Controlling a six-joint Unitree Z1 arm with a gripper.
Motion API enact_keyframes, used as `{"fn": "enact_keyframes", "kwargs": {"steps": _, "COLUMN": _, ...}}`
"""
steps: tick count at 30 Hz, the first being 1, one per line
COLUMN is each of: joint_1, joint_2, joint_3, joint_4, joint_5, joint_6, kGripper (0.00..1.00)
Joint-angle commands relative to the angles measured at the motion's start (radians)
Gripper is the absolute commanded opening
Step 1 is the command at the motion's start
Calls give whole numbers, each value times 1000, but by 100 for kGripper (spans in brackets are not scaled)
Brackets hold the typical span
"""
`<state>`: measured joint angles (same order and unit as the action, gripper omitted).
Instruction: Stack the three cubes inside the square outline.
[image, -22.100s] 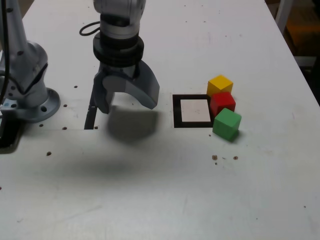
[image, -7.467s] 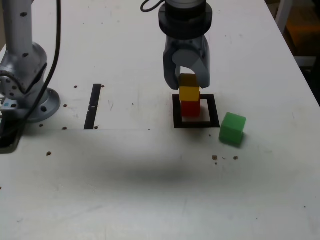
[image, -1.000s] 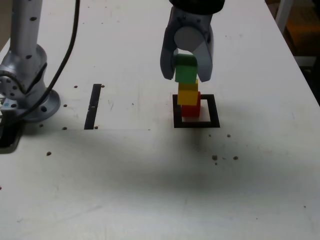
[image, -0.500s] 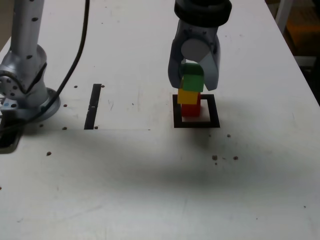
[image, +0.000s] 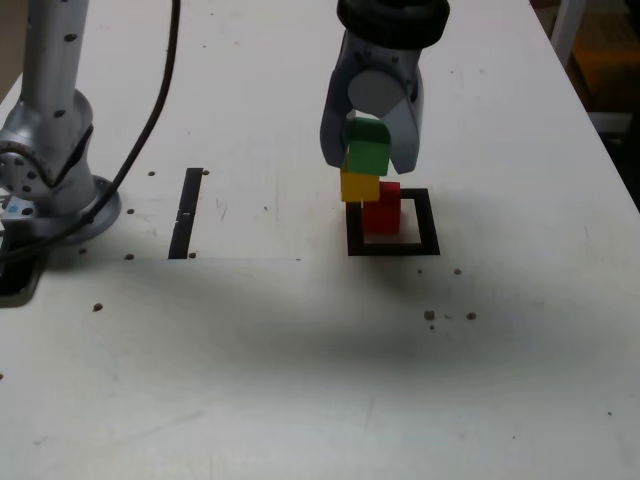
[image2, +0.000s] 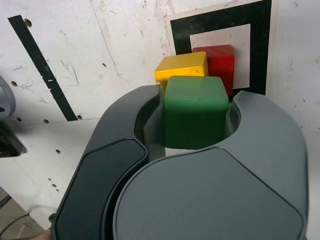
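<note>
On the white counter (image: 300, 340), the tool (image: 369, 150) clamps the green cube (image: 367, 147) above the yellow cube (image: 359, 186), which overhangs the red cube (image: 381, 214) in the square outline (image: 428, 224).

A white tabletop (image: 300, 380), scuffed, scratched and dotted with small screw holes and dark specks, fills nearly the whole exterior view. A thin black strip (image: 187, 212) is laid on it. Beyond the table's far corner, a white frame (image: 566, 30) and brown floor (image: 610, 50) are glimpsed.
</note>
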<state>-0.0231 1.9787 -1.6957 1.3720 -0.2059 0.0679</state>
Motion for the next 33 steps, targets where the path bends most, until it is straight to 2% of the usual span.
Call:
{"fn": "enact_keyframes", "kwargs": {"steps": 1, "joint_1": 2, "joint_2": 0, "joint_3": -9, "joint_4": 6, "joint_5": 1, "joint_6": 0, "kGripper": 42}}
{"fn": "enact_keyframes", "kwargs": {"steps": 15, "joint_1": -13, "joint_2": 5, "joint_3": -21, "joint_4": 16, "joint_5": 2, "joint_6": -9, "kGripper": 46}}
{"fn": "enact_keyframes", "kwargs": {"steps": 33, "joint_1": -34, "joint_2": -1, "joint_3": -24, "joint_4": 16, "joint_5": 2, "joint_6": -11, "kGripper": 47}}
